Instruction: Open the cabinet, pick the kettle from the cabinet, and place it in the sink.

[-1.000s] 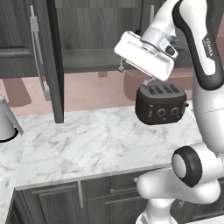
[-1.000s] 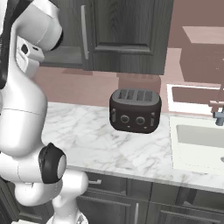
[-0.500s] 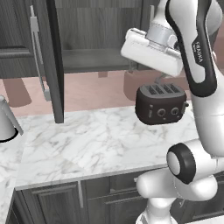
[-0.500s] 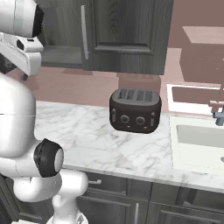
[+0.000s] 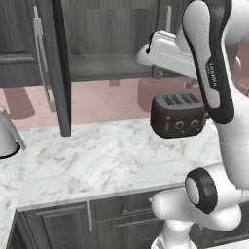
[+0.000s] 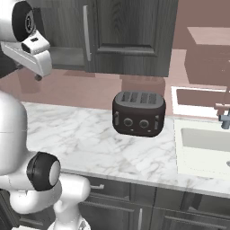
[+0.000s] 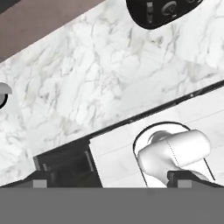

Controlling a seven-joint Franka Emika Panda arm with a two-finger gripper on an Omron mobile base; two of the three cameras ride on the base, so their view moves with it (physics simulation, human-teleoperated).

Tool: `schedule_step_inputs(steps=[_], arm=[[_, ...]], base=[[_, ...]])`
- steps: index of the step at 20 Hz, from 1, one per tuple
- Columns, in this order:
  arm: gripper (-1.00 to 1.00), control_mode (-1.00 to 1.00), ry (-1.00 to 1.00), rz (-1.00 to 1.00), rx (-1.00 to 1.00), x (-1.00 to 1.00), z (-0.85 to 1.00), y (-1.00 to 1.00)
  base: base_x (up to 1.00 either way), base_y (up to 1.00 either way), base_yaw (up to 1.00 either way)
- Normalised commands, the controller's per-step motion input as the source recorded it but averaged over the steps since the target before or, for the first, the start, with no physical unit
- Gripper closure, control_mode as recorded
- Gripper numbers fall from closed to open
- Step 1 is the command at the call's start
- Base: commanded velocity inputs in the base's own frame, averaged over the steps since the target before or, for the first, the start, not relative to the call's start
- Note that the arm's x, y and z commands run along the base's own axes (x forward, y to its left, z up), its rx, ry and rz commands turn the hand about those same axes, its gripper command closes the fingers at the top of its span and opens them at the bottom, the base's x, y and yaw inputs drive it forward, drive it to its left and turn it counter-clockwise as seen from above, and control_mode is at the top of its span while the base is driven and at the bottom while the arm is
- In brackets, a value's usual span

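The cabinet [image 5: 107, 34] has its left door [image 5: 57, 73] swung out edge-on toward the robot, and the lower shelf [image 5: 107, 65] is exposed. The opening step therefore looks done, and the pick comes next. The jaws stand wide apart with nothing between them. They hang off the raised arm [image 5: 209, 63] at about shelf height, in front of the right end of the opening and above the toaster [image 5: 177, 116]. The hand view shows them aimed down and back at the desk [image 5: 107, 155] and the robot's own base, not into the cabinet. I can make out only part of the kettle, behind the gripper. It is inside the cabinet, so ahead of the jaws and to their left, at the right end of the visible strip of shelf. The coming move turns on that mismatch: the wrist would need to tip up until the jaws face the opening before reaching in. Left of the door a conical vessel [image 5: 7, 138] stands on the desk, and it is not the target. The sink [image 6: 202, 139] lies well to the right, past the toaster.
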Motion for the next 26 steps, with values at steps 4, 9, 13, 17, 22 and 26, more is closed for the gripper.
schedule_step_inputs(steps=[4,9,13,17,22,26], arm=[[-1.00,-1.00,-0.27,0.05,0.00,0.01,-0.16,-0.34],[-1.00,-1.00,-0.27,0.07,0.00,0.08,-0.08,-0.28],[-1.00,-1.00,-0.21,0.09,0.00,0.21,0.00,-0.16],[-1.00,-1.00,-0.26,0.10,-0.03,0.23,0.02,-0.11],[-1.00,-1.00,-0.26,0.13,-0.06,0.25,0.00,-0.13],[-1.00,-1.00,-0.22,0.16,-0.06,0.30,0.01,-0.14]], base=[[0.00,0.00,0.00],[0.00,0.00,0.00],[0.00,0.00,0.00],[0.00,0.00,0.00],[0.00,0.00,0.00],[0.00,0.00,0.00]])
